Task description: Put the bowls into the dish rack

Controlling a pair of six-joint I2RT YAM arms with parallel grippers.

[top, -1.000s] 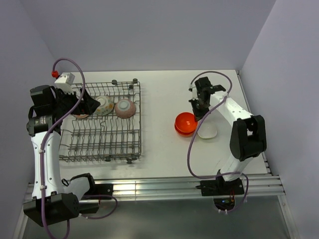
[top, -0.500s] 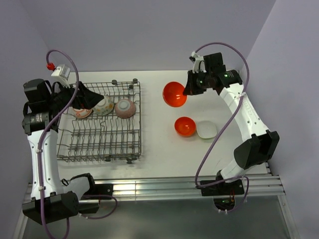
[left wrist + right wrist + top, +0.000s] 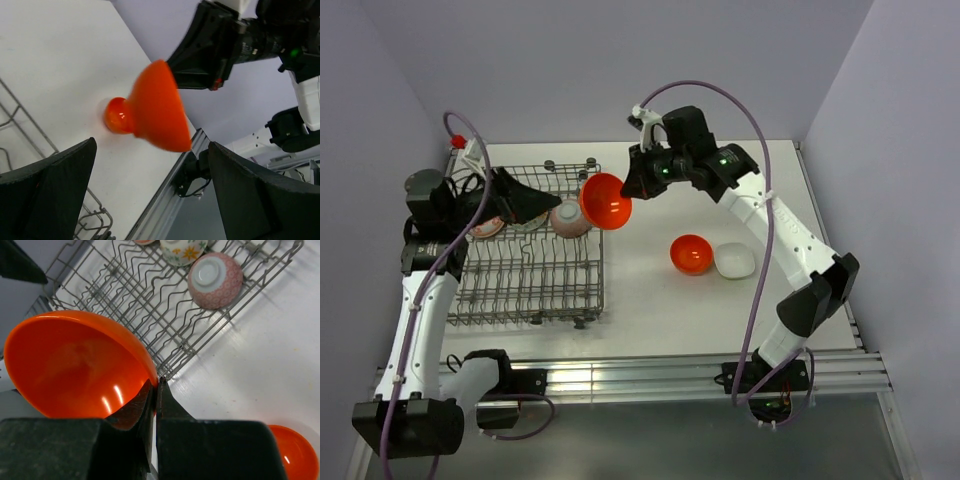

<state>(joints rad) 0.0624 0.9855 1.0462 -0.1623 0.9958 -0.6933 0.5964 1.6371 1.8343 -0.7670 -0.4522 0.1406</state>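
Observation:
My right gripper [image 3: 628, 187] is shut on the rim of a glossy orange bowl [image 3: 605, 201] and holds it tilted in the air over the right edge of the dish rack [image 3: 525, 270]. The right wrist view shows the fingertips pinching that rim, gripper [image 3: 156, 383], bowl [image 3: 75, 365]. My left gripper [image 3: 548, 205] is open and empty above the rack's back row, just left of the held bowl [image 3: 157, 112]. A pink patterned bowl [image 3: 570, 217] and a floral bowl [image 3: 527, 220] stand in the rack. A second orange bowl [image 3: 691, 253] and a white bowl [image 3: 735, 260] sit on the table.
A third bowl [image 3: 485, 228] in the rack's back left is mostly hidden by my left arm. The rack's front rows of tines [image 3: 145, 295] hold nothing. The table's aluminium rail [image 3: 650, 375] runs along the near edge.
My right gripper lifted one orange bowl off the stack on the table and carried it left to the rack's right edge. My left gripper moved right over the rack's back row.

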